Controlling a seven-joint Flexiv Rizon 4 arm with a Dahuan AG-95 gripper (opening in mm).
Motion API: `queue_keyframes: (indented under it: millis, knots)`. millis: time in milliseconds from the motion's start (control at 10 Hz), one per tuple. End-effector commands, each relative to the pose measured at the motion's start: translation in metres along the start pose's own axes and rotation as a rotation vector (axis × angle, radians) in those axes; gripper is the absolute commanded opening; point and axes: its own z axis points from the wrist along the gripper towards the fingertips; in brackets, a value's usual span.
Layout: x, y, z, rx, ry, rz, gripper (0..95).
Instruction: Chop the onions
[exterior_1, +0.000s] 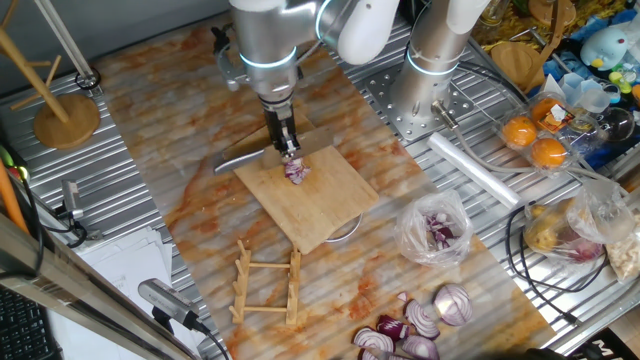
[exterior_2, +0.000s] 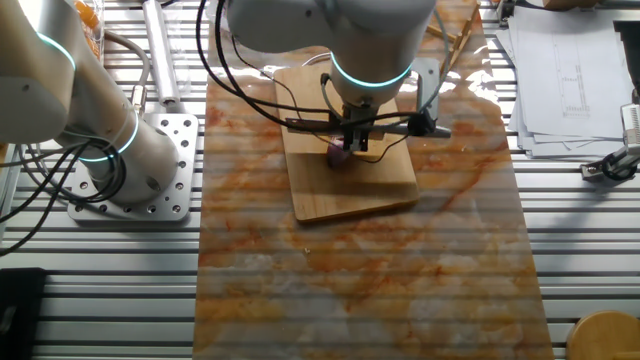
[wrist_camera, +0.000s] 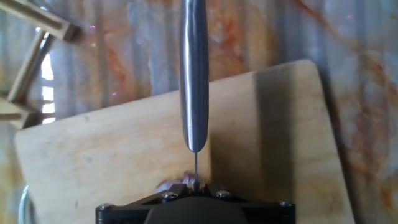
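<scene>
Onion first: the small red-purple onion wedge (exterior_1: 295, 171) sits on the pale bamboo cutting board (exterior_1: 320, 205), right under the end effector (exterior_1: 287, 148), which is clamped on a steel knife (exterior_1: 243, 157) whose handle sticks out to the left in one fixed view. From the other fixed view the same wedge (exterior_2: 340, 155) is only a dark purple lump half tucked beneath the end effector (exterior_2: 352, 138), and the knife (exterior_2: 398, 128) runs right across the board (exterior_2: 350, 180).

Only the hand view looks straight along the shiny handle (wrist_camera: 194, 74); there the onion (wrist_camera: 177, 183) is just a pinkish sliver cut off by the black housing, and the fingers themselves are hidden.

On the marbled orange tabletop (exterior_1: 190, 180), a clear plastic bag (exterior_1: 435, 228) holds purple onion pieces; bigger halves and slices (exterior_1: 420, 325) lie loose at the near edge. A clear tray far right carries oranges (exterior_1: 535, 140).
</scene>
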Motion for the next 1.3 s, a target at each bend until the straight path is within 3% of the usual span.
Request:
queue_keyframes:
  millis: [100, 600, 1300]
  knots:
    - [0.0009, -0.0035, -0.0011, 0.002, 0.003, 0.002, 0.0]
    - [0.0006, -0.0105, -0.0017, -0.001, 0.006, 0.011, 0.0]
    - [0.0042, -0.0028, 0.0000, 0.000, 0.015, -0.117, 0.0]
